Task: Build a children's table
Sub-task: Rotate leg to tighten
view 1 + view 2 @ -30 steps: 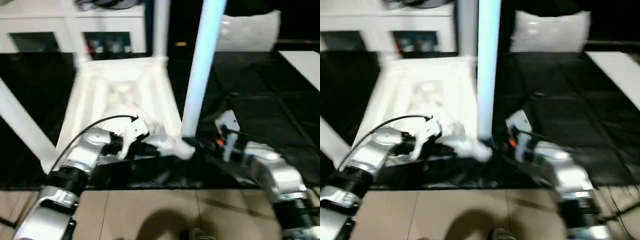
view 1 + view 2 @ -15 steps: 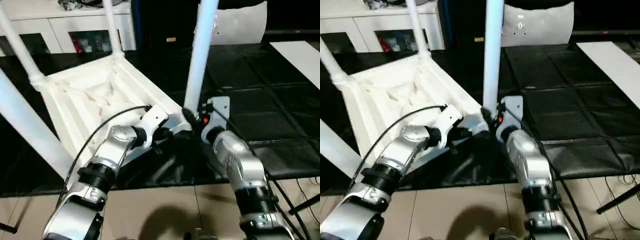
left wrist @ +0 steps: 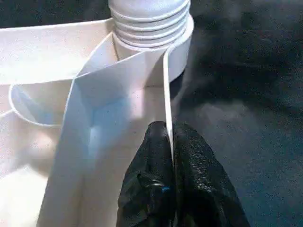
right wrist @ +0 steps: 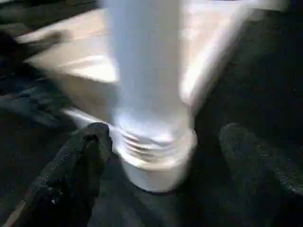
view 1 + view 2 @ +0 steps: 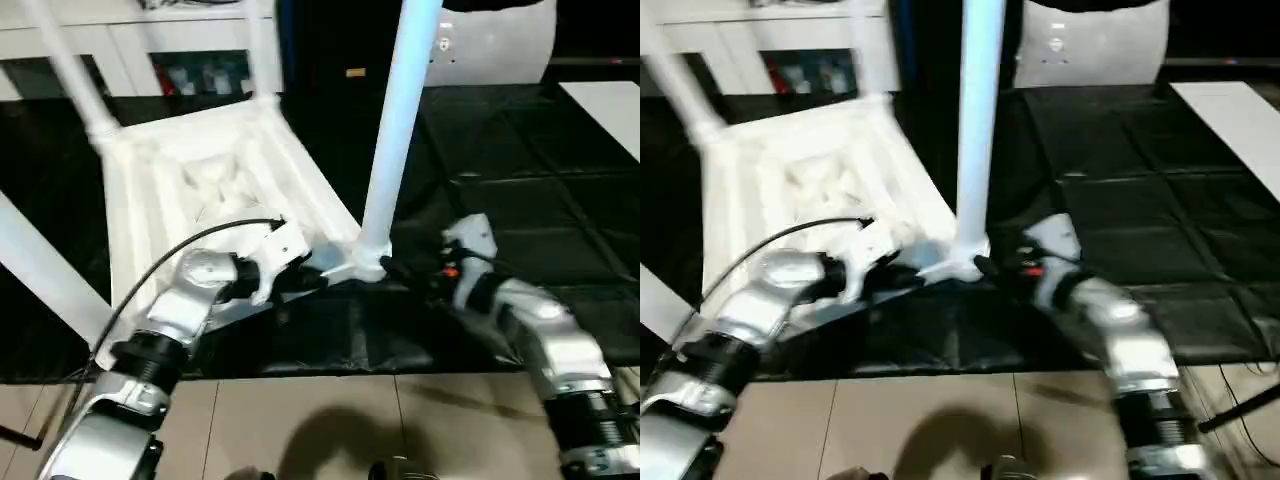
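Left tool (image 3: 169, 142) pinches table rim (image 3: 166, 90); right tool (image 4: 165, 142) open

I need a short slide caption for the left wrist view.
Left gripper pinching the thin rim of the upturned white tabletop, beside a leg's ribbed collar.

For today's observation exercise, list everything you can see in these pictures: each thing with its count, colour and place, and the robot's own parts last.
table top: one, white, lying ribbed underside up on the black mat.
table legs: four, white, standing up from the top's corner sockets; nearest leg by the tools.
floor mat: one, black, under the table.
cabinet: one, white, at the back.
tiled floor: beige, along the near edge.
left tool: one, black fingers pinched shut on a thin rib of the table top.
right tool: one, black fingers spread either side of the nearest leg's threaded base.
forearms: two, silver.
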You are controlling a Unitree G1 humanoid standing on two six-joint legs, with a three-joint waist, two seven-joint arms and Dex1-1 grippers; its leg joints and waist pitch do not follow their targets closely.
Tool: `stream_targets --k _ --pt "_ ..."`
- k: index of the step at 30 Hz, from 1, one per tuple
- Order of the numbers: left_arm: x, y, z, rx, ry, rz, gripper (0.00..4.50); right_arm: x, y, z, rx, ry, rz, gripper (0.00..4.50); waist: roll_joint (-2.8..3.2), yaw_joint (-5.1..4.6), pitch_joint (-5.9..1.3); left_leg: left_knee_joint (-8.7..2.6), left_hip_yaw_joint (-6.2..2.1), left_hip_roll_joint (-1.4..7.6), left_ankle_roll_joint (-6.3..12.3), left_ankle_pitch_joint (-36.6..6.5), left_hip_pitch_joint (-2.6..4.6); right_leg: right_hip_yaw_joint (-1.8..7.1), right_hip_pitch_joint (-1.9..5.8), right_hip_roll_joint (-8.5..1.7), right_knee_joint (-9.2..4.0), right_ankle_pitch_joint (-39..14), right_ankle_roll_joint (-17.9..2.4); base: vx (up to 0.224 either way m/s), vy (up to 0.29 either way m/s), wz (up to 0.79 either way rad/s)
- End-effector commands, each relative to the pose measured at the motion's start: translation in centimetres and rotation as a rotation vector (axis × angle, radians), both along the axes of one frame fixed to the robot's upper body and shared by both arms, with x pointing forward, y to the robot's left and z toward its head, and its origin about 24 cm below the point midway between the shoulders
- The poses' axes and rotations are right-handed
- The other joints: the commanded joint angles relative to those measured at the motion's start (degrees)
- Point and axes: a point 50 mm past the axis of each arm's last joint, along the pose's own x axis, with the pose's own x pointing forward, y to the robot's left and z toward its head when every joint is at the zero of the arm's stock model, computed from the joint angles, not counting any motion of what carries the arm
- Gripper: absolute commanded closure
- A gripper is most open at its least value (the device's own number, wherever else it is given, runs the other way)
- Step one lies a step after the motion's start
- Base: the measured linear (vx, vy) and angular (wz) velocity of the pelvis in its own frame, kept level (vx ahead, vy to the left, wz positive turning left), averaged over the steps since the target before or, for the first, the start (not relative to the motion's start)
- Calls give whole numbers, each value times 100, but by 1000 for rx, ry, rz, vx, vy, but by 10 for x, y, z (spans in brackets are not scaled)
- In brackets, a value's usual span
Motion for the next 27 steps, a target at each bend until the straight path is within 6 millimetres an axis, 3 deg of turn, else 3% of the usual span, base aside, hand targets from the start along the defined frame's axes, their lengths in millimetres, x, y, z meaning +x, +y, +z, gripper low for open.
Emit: stream_targets --k 1,5,7,9,14,17,27 --pt "-10 -2 -8 50 44 -133 450 -4 5 9 3 -19 145 54 -107 29 -385 -426 -47 326 932 -685 36 340 346 -366 -406 -725 -1454 0 0 0" --pt "-13 1 -7 68 57 -190 450 -6 5 11 -14 -12 226 54 -106 127 -395 -422 -23 342 973 -488 64 349 327 -364 -361 -404 -1603 0 0 0" --pt "-15 3 -5 85 68 -252 450 -7 6 12 -21 10 308 88 -125 180 -387 -428 -7 342 951 -498 65 357 328 -370 -357 -454 -1610 0 0 0" --pt "-17 4 -4 100 75 -306 450 -5 7 13 -26 33 365 92 -154 189 -372 -435 2 341 935 -526 66 355 317 -359 -361 -505 -1608 0 0 0" --pt "-21 2 -3 127 90 -410 450 -1 12 14 -48 61 483 140 -141 221 -370 -428 21 348 905 -523 75 364 307 -365 -350 -548 -1627 0 0 0" --pt "-21 0 -2 125 86 -419 450 1 16 15 -51 50 504 175 -153 307 -380 -423 35 366 925 -334 101 375 288 -365 -317 -347 -1667 0 0 0" --pt "-20 3 -3 137 85 -422 450 -1 21 14 -43 95 590 241 -191 328 -384 -427 57 359 859 -419 89 381 296 -369 -325 -494 -1629 0 0 0"
